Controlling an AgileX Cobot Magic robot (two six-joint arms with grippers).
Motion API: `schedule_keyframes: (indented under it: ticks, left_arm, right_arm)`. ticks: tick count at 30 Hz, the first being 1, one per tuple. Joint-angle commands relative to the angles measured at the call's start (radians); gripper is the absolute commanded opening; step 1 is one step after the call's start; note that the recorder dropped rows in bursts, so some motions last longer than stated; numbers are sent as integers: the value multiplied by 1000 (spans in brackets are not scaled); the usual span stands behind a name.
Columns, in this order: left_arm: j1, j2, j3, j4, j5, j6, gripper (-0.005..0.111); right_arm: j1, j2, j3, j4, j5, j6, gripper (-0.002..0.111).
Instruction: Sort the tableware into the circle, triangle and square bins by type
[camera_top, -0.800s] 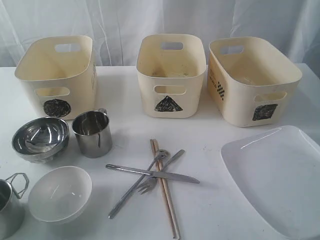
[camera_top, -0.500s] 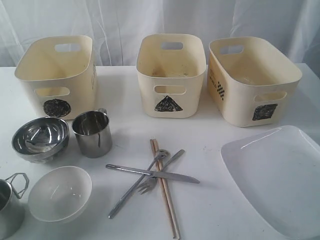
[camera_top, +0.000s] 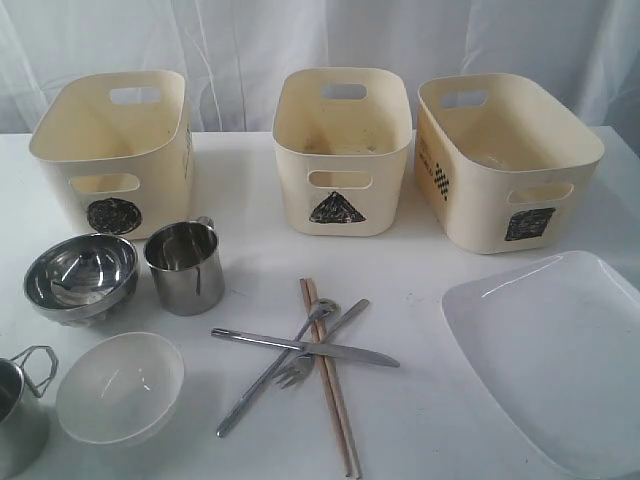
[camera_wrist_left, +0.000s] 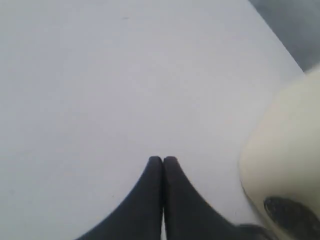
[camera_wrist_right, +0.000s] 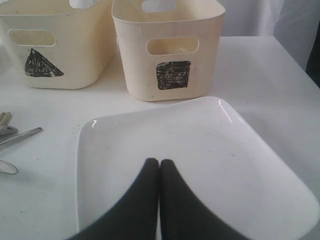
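The circle bin (camera_top: 112, 150), triangle bin (camera_top: 342, 148) and square bin (camera_top: 505, 160) stand in a row at the back. In front lie a steel bowl (camera_top: 80, 277), a steel mug (camera_top: 184, 266), a white bowl (camera_top: 120, 387) and a second mug (camera_top: 20, 405) at the left edge. The knife (camera_top: 305, 347), fork (camera_top: 322, 345), spoon (camera_top: 272, 369) and chopsticks (camera_top: 328, 375) are crossed in a pile. The white plate (camera_top: 552, 355) lies at the right. My right gripper (camera_wrist_right: 159, 162) is shut above the plate (camera_wrist_right: 200, 150). My left gripper (camera_wrist_left: 163, 160) is shut over bare table beside the circle bin (camera_wrist_left: 285, 165).
A white curtain (camera_top: 320, 40) hangs behind the bins. The white table (camera_top: 420, 270) runs past the view's front edge. Neither arm shows in the exterior view.
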Motion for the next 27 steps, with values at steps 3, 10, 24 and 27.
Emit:
schedule_keyframes:
  ticks: [3,10,24,27]
  left_arm:
    - [22,1,44,955,-185,-596,0]
    - [97,82,-197,2491,96,-1103,0]
    - [104,133,-198,2087,610,-1448,9]
    - [104,132,-199,2096,613,-1438,9]
  right_arm:
    - [-5,-7,2,-5,-7,0,0]
    - [-5,-7,2,-5,-7,0,0]
    - [-5,-7,2,-5,-5,0,0]
    - [-5,-7,2,-5,-5,0,0]
